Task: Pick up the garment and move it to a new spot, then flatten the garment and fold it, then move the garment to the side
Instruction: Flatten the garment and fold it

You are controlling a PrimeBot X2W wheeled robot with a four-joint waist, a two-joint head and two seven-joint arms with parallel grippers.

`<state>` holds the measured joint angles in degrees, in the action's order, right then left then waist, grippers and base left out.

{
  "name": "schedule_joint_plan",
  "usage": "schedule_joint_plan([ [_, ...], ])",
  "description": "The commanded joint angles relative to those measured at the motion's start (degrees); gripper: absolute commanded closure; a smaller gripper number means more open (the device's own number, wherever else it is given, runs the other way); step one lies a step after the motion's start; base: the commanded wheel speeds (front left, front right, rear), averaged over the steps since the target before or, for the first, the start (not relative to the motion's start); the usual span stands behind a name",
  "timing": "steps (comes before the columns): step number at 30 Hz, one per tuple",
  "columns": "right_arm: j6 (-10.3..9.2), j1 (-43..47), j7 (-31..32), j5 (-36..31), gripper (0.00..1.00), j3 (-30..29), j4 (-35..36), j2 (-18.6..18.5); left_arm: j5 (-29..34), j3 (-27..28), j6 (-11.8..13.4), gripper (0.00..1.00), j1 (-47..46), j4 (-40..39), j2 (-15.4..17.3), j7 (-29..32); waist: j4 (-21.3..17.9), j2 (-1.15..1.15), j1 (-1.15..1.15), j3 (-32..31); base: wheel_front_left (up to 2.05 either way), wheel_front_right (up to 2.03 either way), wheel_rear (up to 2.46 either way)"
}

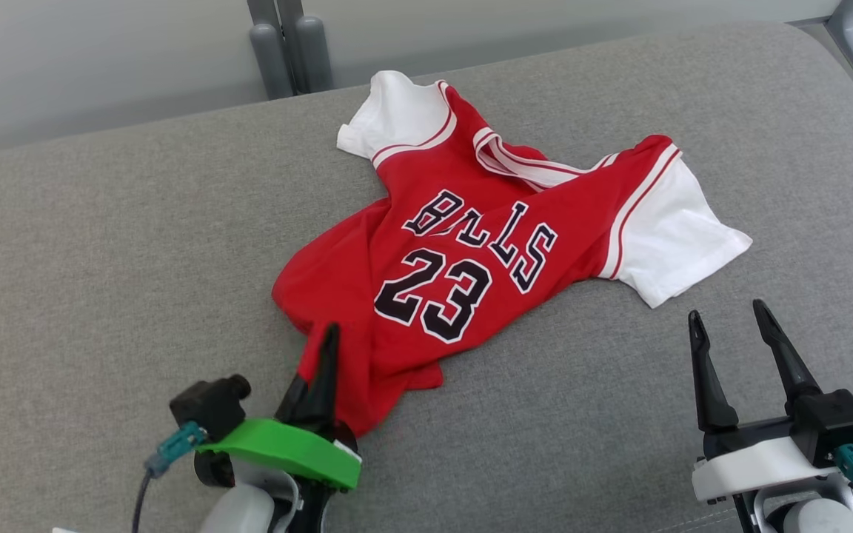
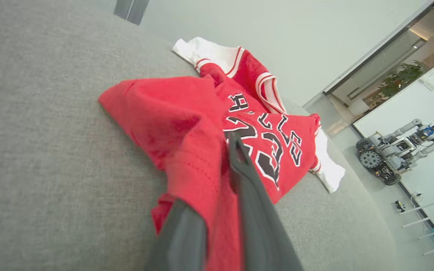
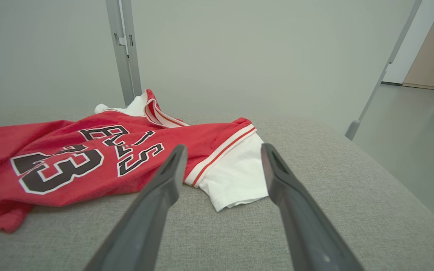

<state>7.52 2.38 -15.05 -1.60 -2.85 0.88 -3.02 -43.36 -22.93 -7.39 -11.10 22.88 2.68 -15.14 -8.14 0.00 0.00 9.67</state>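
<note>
Left gripper (image 1: pixel 329 334) has its two dark fingers pressed narrow on the near hem of the Bulls jersey (image 1: pixel 471 244). Red cloth is pinched between them and drapes over one finger in the left wrist view. My right gripper (image 1: pixel 726 317) stands wide with nothing in it. It sits low over the grey cushion (image 1: pixel 101 259), just short of the jersey's white sleeve on my right and not touching it.

Bare grey fabric spreads broadly to my left of the jersey, and a clear strip lies between my two grippers in front of it. On my right the cushion rounds off and drops to the floor (image 3: pixel 409 124). The far edge runs just behind the jersey's other white sleeve, and two grey metal posts (image 1: pixel 289 52) rise beyond it against the pale wall. Another wheeled robot (image 2: pixel 394 154) stands well off on the floor.

The jersey lies face up near the middle of the cushion, slanting from the far sleeve toward my left gripper. It is red with white short sleeves and red-and-white striped trim at the neck and armholes. It carries black, white-edged "BULLS" lettering, creased through the middle, above a 23. The lower body is rumpled and bunched toward the hem I hold.
</note>
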Motion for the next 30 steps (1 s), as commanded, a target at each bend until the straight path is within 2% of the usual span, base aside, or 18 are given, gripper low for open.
schedule_joint_plan([
  [1, -0.06, 0.4, -0.2, 0.4, 0.0, 0.0, -0.2, 0.0, 0.1, 0.9, -0.1, 1.0, 0.4, -2.7, 0.3, 0.0, -0.3, 0.0, 0.0, -0.1, 0.0, 0.0, 0.0],
  [6, -0.06, 1.5, -0.2, 0.5, 0.0, -0.6, -0.7, 0.0, 1.3, 1.2, -0.1, 1.0, 5.3, -14.6, 1.4, 0.0, -0.2, 0.0, 0.0, -1.2, 0.0, 0.0, 0.0],
  [13, -0.06, 2.2, -0.2, 1.6, 0.0, -1.4, -1.1, 0.1, 0.8, -1.4, -0.2, 1.0, 10.6, -33.4, 5.5, 0.0, 1.2, 0.0, 0.0, -1.6, 0.0, 0.0, 0.0],
  [18, -0.06, 1.4, -0.2, 2.2, 0.0, -1.1, -1.6, 0.1, -0.6, -0.2, 0.1, 1.0, 7.5, -39.3, 7.1, 1.6, 1.4, 0.0, 0.0, -0.8, 0.0, 0.0, 0.0],
  [19, -0.06, 1.0, -0.2, 2.3, 0.0, -0.8, -1.7, 0.1, 0.7, 1.0, 0.8, 1.0, 6.0, -38.7, 8.4, 2.1, 1.1, 0.0, 0.0, -0.4, 0.0, 0.0, 0.0],
  [24, -0.06, -1.0, -0.2, 3.1, 0.0, -0.1, -2.5, 0.1, -0.2, 5.7, 2.4, 1.0, -2.0, -30.2, 10.0, 3.9, -0.7, 0.0, 0.0, 2.1, 0.0, 0.0, 0.0],
  [26, -0.06, -1.6, -0.2, 3.1, 0.0, 0.2, -3.0, 0.1, 0.7, 7.7, 3.2, 1.0, -5.8, -24.1, 11.9, 4.8, -1.5, 0.0, 0.0, 3.2, 0.0, 0.0, 0.0],
  [28, -0.06, -2.0, -0.2, 3.2, 0.0, 0.0, -3.3, 0.1, -0.9, 9.8, 3.4, 1.0, -9.5, -16.8, 11.9, 4.9, -2.1, 0.0, 0.0, 4.2, 0.0, 0.0, 0.0],
  [30, -0.06, -2.0, -0.2, 3.4, 0.0, -0.1, -3.9, 0.1, 0.0, 11.3, 3.9, 1.0, -12.8, -9.7, 13.6, 4.3, -2.5, 0.0, 0.0, 5.1, 0.0, 0.0, 0.0],
])
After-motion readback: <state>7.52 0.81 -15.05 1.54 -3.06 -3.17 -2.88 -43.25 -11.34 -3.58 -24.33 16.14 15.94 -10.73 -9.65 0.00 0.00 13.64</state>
